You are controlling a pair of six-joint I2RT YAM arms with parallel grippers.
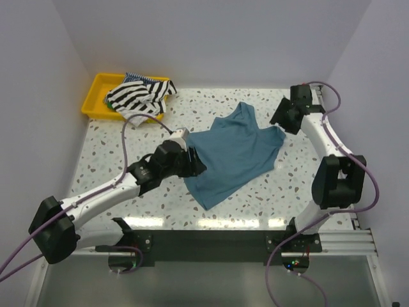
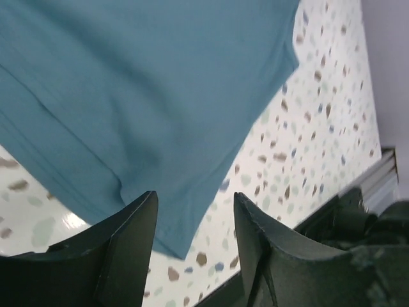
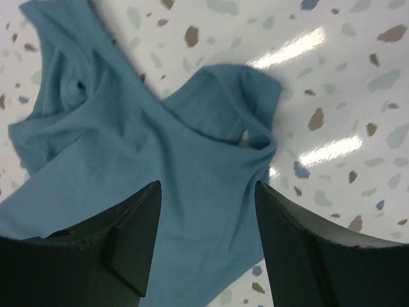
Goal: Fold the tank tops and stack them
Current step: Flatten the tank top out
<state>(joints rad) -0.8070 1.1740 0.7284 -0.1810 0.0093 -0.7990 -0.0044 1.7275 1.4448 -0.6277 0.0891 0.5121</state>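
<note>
Terrazzo desk [image 1: 307, 185] is carrying the teal-blue tank top [image 1: 236, 157], lying spread mid-desk, probably laid out for folding. The black-and-white striped top [image 1: 134, 96] is waiting in the yellow tray [image 1: 96, 96]. Left gripper [image 2: 195, 204] is hovering part open over the hem and right gripper [image 3: 208, 192] part open over a strap, both holding nothing.

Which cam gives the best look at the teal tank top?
Top external: the whole teal tank top shows, spread on the table. Left wrist catches only a hem corner; right wrist only the strap and neckline end.
</note>
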